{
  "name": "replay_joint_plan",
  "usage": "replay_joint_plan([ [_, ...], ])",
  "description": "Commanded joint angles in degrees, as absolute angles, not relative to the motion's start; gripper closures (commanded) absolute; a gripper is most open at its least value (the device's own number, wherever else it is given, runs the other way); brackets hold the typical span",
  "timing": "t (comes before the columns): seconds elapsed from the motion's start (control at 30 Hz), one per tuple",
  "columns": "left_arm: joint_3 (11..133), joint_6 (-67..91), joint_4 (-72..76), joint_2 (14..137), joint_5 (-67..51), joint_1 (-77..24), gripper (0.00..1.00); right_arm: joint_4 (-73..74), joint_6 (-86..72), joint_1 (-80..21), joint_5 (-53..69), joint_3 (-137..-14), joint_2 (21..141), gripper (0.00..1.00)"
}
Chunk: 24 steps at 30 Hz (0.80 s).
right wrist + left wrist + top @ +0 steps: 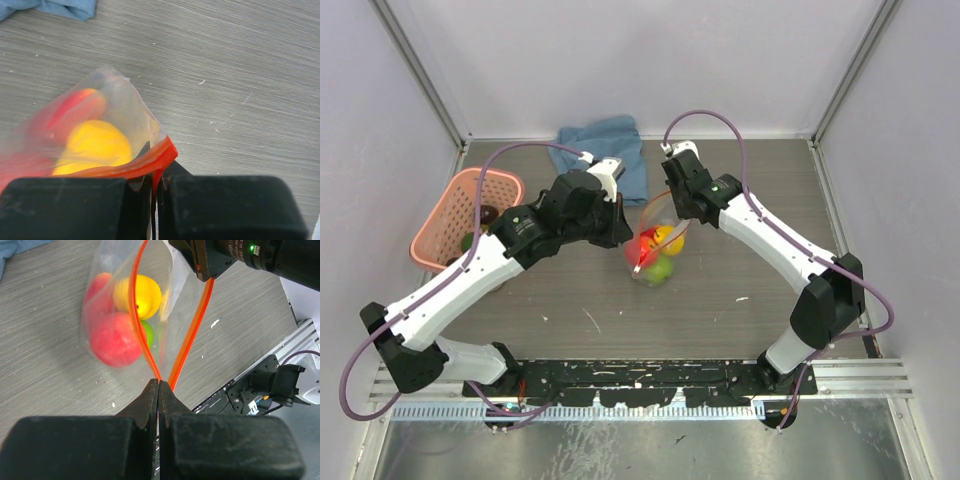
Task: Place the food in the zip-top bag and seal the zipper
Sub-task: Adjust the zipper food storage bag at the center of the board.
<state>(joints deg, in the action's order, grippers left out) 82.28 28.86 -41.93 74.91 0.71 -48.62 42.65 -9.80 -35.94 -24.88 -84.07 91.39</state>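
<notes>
The clear zip-top bag point(655, 255) hangs between my two grippers just above the table. It holds red point(112, 340), yellow point(137, 295) and green point(148, 335) toy fruits. Its red-orange zipper point(192, 330) is parted into two strips, so the mouth is open. My left gripper point(158, 382) is shut on nothing, beside one end of the zipper. My right gripper point(156, 172) is shut on the other end of the zipper point(150, 162), with the yellow fruit point(95, 145) just beyond it. In the top view the left gripper point(628, 245) is left of the bag and the right gripper point(682, 228) is at its upper right.
A pink lattice basket point(440, 225) stands at the left, with a dark fruit point(488, 213) and a green fruit point(468, 240) inside. A blue cloth point(610, 150) lies at the back centre. White walls enclose the table.
</notes>
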Motion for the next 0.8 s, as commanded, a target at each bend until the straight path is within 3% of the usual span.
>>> replay_joint_plan([
  [0.0,84.4,27.3,-42.6,74.4,1.6,-48.3,1.0,38.7,-9.0,-36.3,-18.9,-84.0,88.1,0.91],
  [0.1,83.6,28.8,-41.6,76.2,0.4,-48.3,1.0,38.0,-9.4,-36.4,-18.4,-82.9,88.2,0.9],
  [0.2,82.2,29.8,-38.6,76.6,-0.2,-48.3,0.57,37.6,-9.1,-36.3,-17.8,-82.7,88.2,0.9],
  [0.33,83.1,29.3,-37.8,78.6,3.0,-48.3,0.4,36.4,-8.9,-36.4,-15.9,-82.4,87.5,0.9],
  [0.47,86.6,27.1,-39.8,83.3,8.3,-48.2,0.32,36.0,-8.9,-36.4,-14.0,-82.4,87.4,0.9],
  [0.57,89.3,25.8,-40.9,87.5,10.6,-47.6,0.36,36.0,-9.2,-36.3,-13.5,-82.2,87.0,0.88],
  [0.77,92.8,26.5,-41.6,92.5,10.0,-47.1,0.9,38.0,-12.3,-36.5,-8.9,-81.7,83.9,0.61],
])
